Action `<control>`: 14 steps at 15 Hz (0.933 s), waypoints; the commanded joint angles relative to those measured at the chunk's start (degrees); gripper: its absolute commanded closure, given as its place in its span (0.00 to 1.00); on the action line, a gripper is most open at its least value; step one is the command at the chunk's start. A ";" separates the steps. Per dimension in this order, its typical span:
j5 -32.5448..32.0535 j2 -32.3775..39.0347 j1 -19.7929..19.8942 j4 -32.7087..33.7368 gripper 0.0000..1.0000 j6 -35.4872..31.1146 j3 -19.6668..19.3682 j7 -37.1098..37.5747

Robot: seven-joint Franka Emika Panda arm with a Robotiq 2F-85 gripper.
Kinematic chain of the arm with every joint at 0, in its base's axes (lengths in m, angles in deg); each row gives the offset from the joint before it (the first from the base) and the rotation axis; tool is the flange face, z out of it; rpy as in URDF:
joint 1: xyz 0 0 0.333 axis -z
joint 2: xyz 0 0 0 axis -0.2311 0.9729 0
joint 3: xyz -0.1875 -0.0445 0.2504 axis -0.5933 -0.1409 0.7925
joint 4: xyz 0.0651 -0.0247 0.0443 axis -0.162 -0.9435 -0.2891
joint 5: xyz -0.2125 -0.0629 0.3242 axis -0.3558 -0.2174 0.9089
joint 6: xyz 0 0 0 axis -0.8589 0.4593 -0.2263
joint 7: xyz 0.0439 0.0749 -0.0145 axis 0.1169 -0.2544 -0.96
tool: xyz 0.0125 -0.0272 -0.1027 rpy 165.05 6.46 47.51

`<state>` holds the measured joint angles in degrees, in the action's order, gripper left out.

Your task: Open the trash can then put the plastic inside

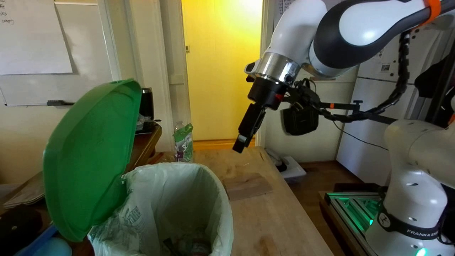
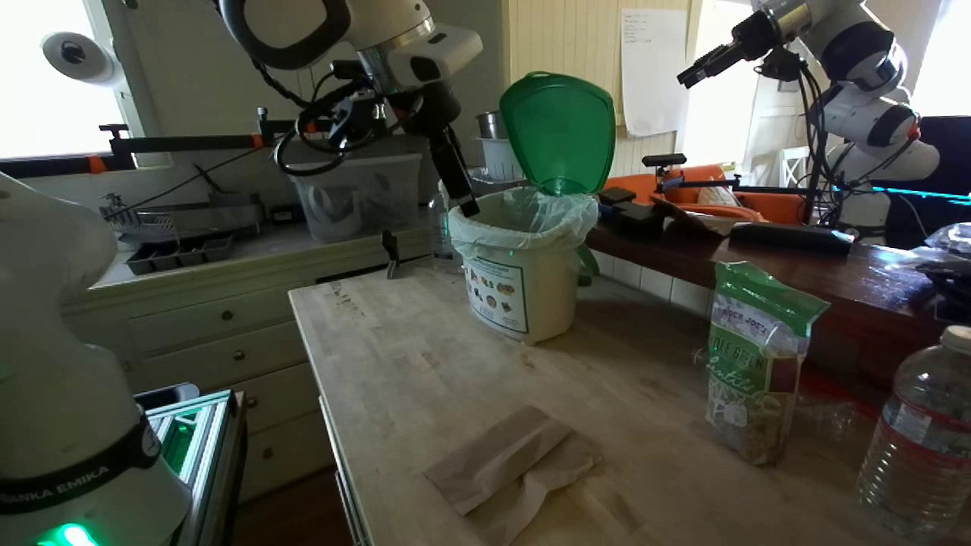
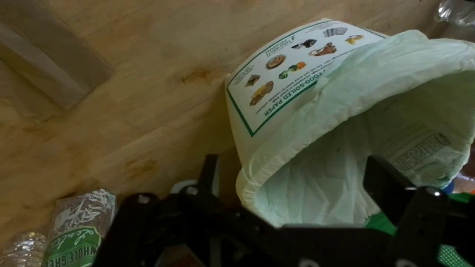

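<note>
The trash can [image 1: 209, 177] stands on the wooden table with its green lid [image 1: 92, 156] swung up, in both exterior views. A pale bag lines it and folds over its rim [image 2: 531, 227]. Down inside lie dim items, among them a bottle-like shape [image 1: 199, 246]; whether this is the plastic I cannot tell. My gripper [image 1: 239, 147] points downward, raised above the table near the can's rim. In the wrist view the gripper [image 3: 291, 163] is open, its fingers [image 3: 387, 185] wide apart with nothing between them, and the can's mouth shows beyond.
A folded brown paper [image 2: 523, 470] lies on the table. A green lentil bag [image 2: 758, 379] and a clear bottle [image 2: 922, 440] stand at that table's side; another clear bottle [image 2: 444, 227] is beside the can. A dark wooden ledge [image 2: 667, 258] runs behind the can.
</note>
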<state>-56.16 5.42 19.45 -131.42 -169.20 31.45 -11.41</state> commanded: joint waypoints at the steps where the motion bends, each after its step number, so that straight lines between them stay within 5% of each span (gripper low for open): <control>1: -2.54 4.73 -1.90 1.48 0.00 -1.45 -1.26 3.89; 14: 1.65 19.28 -8.10 7.02 0.00 -13.18 -3.30 2.51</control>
<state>-56.32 21.18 13.34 -126.37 -180.04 29.44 -8.15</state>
